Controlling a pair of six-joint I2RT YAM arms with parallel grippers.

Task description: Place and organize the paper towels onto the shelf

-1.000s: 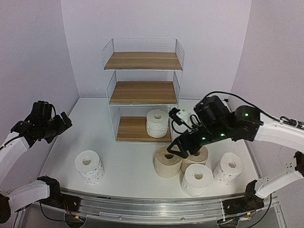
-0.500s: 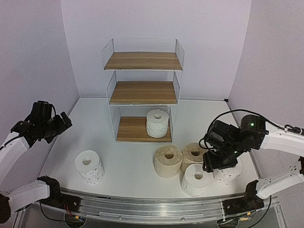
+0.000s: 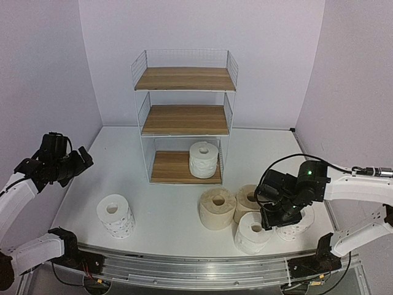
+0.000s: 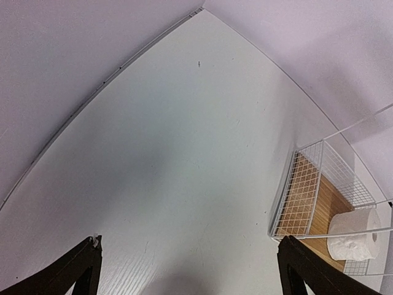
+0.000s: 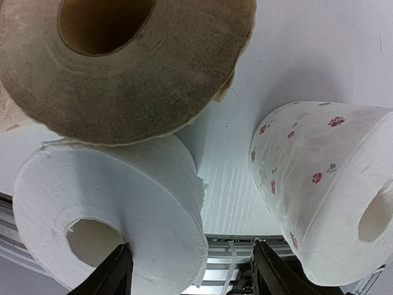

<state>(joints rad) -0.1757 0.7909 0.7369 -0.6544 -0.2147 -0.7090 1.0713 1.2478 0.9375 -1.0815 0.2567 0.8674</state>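
Observation:
The shelf [image 3: 184,117] stands at the back centre with one plain white roll [image 3: 203,158] on its bottom board. On the table are two beige rolls [image 3: 217,208] [image 3: 247,198], a plain white roll [image 3: 252,232], a dotted roll [image 3: 299,222] and a second dotted roll [image 3: 115,215] at the left. My right gripper [image 3: 274,218] is low between the white and dotted rolls. In the right wrist view it [image 5: 190,273] is open, with the white roll's [image 5: 123,203] wall between its fingers and the dotted roll [image 5: 325,178] to the right. My left gripper [image 3: 81,158] [image 4: 190,276] is open and empty.
The left wrist view shows the shelf's bottom corner [image 4: 307,196] and its white roll [image 4: 353,235] at the right. A beige roll [image 5: 123,61] fills the top of the right wrist view. A metal rail [image 3: 196,264] runs along the near table edge.
My right arm has swung from above the beige rolls to the near right and dropped between the white and dotted rolls. The left arm has not moved.

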